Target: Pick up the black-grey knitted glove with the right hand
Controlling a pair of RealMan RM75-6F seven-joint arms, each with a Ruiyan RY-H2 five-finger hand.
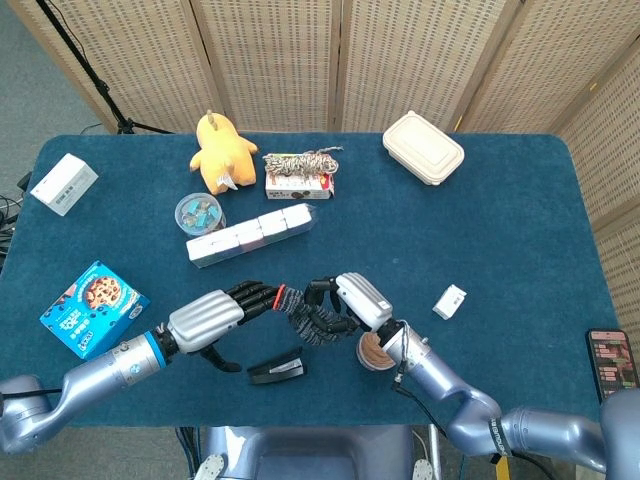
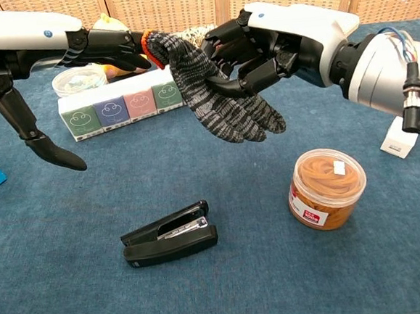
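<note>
The black-grey knitted glove (image 2: pixel 219 102), with an orange-edged cuff, hangs in the air above the blue table. My right hand (image 2: pixel 263 42) grips it from the right, fingers curled around its middle, and its finger end droops down. In the head view the glove (image 1: pixel 303 319) sits between both hands, with my right hand (image 1: pixel 352 301) just right of it. My left hand (image 2: pixel 105 49) reaches in from the left with fingers stretched out. Its fingertips touch the cuff and its thumb hangs well below, apart. The head view shows the left hand (image 1: pixel 214 315) level with the glove.
A black stapler (image 2: pixel 171 234) lies below the glove. A clear jar of rubber bands (image 2: pixel 327 188) stands to its right. A row of small boxes (image 2: pixel 129 101) and a yellow plush (image 1: pixel 222 150) are behind. A small white box (image 2: pixel 401 138) is at the right, a blue snack box (image 1: pixel 92 307) at the left.
</note>
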